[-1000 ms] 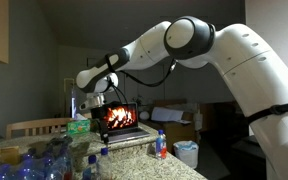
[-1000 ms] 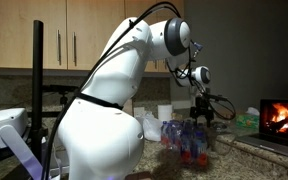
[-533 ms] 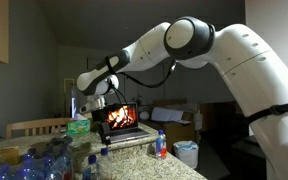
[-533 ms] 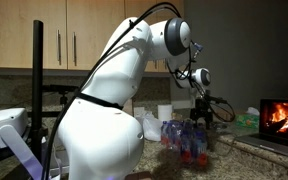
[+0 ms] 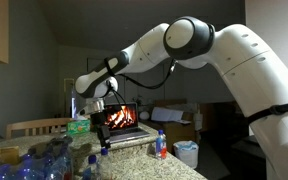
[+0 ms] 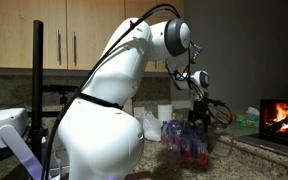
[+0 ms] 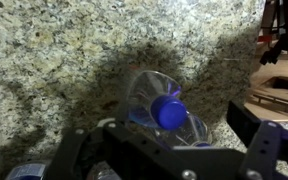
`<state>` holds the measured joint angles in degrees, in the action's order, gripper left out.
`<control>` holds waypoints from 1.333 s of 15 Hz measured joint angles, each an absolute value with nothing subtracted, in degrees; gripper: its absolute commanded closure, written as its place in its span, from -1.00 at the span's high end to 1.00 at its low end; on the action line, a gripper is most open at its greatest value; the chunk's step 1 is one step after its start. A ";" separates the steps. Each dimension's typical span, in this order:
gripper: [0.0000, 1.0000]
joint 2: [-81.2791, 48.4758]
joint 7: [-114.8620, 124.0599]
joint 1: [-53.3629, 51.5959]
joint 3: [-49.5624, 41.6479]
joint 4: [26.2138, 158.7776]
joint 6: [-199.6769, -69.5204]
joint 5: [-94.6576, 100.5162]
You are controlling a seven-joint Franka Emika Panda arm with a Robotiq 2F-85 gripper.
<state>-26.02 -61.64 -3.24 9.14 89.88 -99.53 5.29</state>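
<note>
In an exterior view the white arm (image 5: pixel 174 45) reaches across from the right and bends down at the wrist, so the jaws hang just in front of an open laptop (image 5: pixel 120 120) whose screen shows a fire. They hang above the speckled counter (image 5: pixel 144 165), over the near edge of a crowd of water bottles (image 5: pixel 44 160). A green box (image 5: pixel 79 127) stands just beside the wrist, and a lone bottle (image 5: pixel 161 146) stands apart near the laptop. This view is too dim to show how the jaws stand.

In the exterior view from behind the robot, the arm (image 6: pixel 134 60) arches up in front of wooden cabinets (image 6: pixel 74 35) and comes down with the jaws pointing straight at the water bottles (image 6: pixel 189 142). They are close above the caps, and I cannot tell whether anything touches. The laptop (image 6: pixel 282 118) sits well off to the right on the counter (image 6: pixel 254 150).

The wrist view looks straight down on the blue-capped bottle (image 7: pixel 167 110). It stands upright on the granite counter (image 7: pixel 74 50), with its clear shoulders spreading round the cap. The two dark fingers (image 7: pixel 259 150) stand wide apart, one on each side of it. The jaws are parted and hold nothing, and the blue-capped bottle lies centred between them and below. More of the water bottles (image 7: pixel 29 172) show at the bottom edge.
</note>
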 measured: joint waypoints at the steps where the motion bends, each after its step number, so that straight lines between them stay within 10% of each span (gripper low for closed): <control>1: 1.00 -26.11 -61.64 -3.24 9.15 89.96 -99.55 5.27; 8: 0.99 -27.37 -61.63 -3.24 9.14 90.05 -99.88 5.25; 9: 0.50 -27.48 -61.63 -3.24 9.14 90.05 -99.92 5.25; 20: -0.70 -27.50 -61.32 -3.24 9.09 89.86 -100.45 5.24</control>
